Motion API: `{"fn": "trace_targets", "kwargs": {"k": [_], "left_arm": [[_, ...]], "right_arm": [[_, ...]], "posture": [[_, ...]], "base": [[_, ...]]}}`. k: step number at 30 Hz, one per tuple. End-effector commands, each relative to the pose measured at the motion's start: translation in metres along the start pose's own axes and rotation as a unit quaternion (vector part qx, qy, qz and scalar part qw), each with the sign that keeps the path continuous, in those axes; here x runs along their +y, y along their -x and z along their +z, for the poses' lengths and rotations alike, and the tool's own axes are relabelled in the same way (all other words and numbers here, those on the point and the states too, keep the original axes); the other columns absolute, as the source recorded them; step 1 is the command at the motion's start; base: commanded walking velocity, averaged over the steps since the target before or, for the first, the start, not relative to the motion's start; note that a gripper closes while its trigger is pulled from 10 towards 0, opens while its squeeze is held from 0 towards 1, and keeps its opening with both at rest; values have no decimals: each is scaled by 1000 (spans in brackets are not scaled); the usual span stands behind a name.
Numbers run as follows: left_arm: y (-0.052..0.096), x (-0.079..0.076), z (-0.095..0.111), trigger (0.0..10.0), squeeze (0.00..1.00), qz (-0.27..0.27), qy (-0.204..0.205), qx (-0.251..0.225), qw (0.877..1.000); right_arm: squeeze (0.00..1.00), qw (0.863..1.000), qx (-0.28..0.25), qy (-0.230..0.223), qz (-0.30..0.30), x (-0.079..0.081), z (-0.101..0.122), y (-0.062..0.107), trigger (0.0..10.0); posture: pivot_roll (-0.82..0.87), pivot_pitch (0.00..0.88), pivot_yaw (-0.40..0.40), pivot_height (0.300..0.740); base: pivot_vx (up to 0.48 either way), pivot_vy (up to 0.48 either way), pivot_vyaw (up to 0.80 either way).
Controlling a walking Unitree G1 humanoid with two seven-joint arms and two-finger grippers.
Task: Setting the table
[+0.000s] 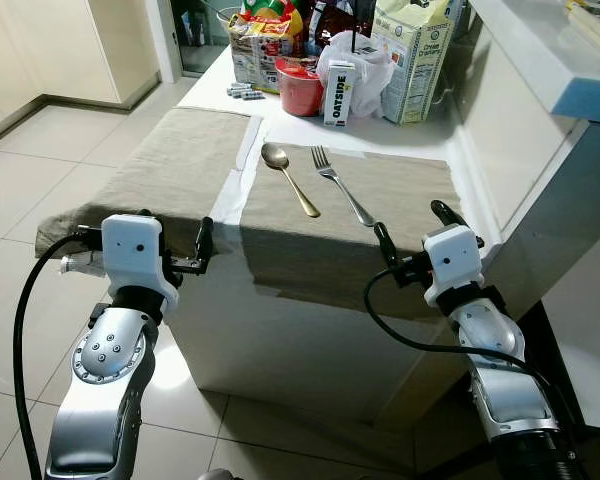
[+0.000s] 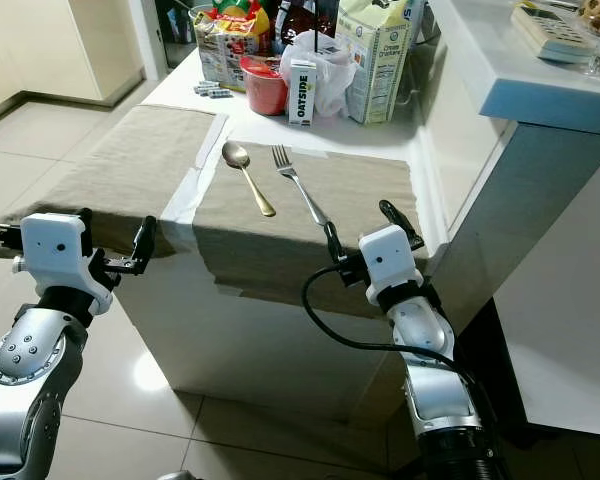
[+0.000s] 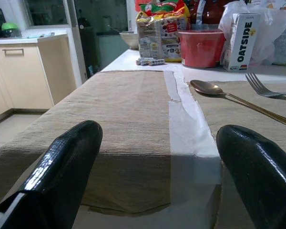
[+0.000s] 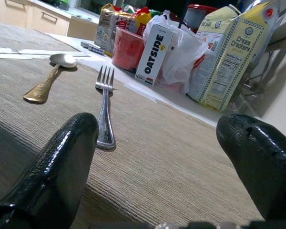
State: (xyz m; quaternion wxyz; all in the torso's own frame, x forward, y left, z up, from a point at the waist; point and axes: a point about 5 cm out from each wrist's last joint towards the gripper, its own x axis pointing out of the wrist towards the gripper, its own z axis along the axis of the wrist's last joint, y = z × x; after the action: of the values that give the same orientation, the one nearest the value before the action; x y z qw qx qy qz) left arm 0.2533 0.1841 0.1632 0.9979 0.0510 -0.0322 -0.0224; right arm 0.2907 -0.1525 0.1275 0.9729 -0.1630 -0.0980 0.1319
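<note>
1. A white worktop (image 1: 230, 85) runs away from the robot, with two beige mats on it side by side: the left mat (image 1: 170, 165) and the right mat (image 1: 380, 200); a strip of bare white shows between them
2. A gold spoon (image 1: 285, 175) lies on the right mat near its left edge, bowl toward 12 o'clock and handle pointing to about 5 o'clock
3. A silver fork (image 1: 340, 185) lies just beside the spoon at its 3 o'clock, apart from it, tines toward 12 o'clock and handle toward 5 o'clock
4. The left gripper (image 1: 170, 250) hangs at the near edge of the left mat, at 6 o'clock of the mat; its fingers (image 3: 62, 167) are spread wide and hold nothing
5. The right gripper (image 1: 415, 240) sits at the near edge of the right mat, at 5 o'clock from the fork; its fingers (image 4: 62, 157) are spread wide too, with nothing between them, and the fork handle ends just ahead of them
6. At the far end of the worktop, at 12 o'clock from the cutlery, stand a red tub (image 1: 298, 85), an Oatside carton (image 1: 338, 93), a white bag (image 1: 370, 65) and a cracker box (image 1: 412, 60)
7. A colourful snack bag (image 1: 260, 40) stands at 10 o'clock of the tub, with a few batteries (image 1: 245, 92) lying before it
8. A higher white counter (image 1: 550, 50) rises at 3 o'clock of the worktop; pale floor tiles (image 1: 40, 150) lie at 9 o'clock
</note>
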Motion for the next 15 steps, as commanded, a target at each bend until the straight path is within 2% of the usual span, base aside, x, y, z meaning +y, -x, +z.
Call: {"fn": "trace_targets", "kwargs": {"k": [1, 9, 10, 11, 12, 13, 15], "left_arm": [[-1, -2, 5, 10000, 0, -7, 2, -10, 1000], [-1, -2, 5, 10000, 0, -7, 2, -10, 1000], [4, -1, 1, 10000, 0, -12, 5, -2, 1000], [20, -4, -10, 10000, 0, 4, 27, 15, 1000], [32, -5, -17, 10000, 0, 17, 41, 26, 999], [39, -6, -20, 10000, 0, 27, 49, 32, 998], [42, -7, -22, 10000, 0, 30, 47, 32, 998]], "right_arm": [[1000, 1000, -9, -3, -2, -2, 4, -2, 10000], [1000, 1000, -9, -3, -2, -2, 4, -2, 10000], [1000, 1000, 12, -22, 15, 0, -1, 7, 10000], [0, 994, 39, -91, 42, 15, -4, 3, 10000], [0, 986, 55, -141, 64, 28, -5, 0, 10000], [0, 981, 62, -167, 79, 36, -4, -3, 10000], [0, 979, 64, -175, 87, 40, -4, -6, 10000]], "posture": [[1, 0, -29, 740], [1, 0, -29, 740], [1, 0, -29, 740], [32, 0, -37, 740], [32, 0, -37, 740], [32, 0, -37, 740], [34, 0, -40, 740]], "base": [[0, 0, 0], [0, 0, 0], [0, 0, 0], [0, 0, 0], [0, 0, 0], [0, 0, 0], [0, 0, 0]]}}
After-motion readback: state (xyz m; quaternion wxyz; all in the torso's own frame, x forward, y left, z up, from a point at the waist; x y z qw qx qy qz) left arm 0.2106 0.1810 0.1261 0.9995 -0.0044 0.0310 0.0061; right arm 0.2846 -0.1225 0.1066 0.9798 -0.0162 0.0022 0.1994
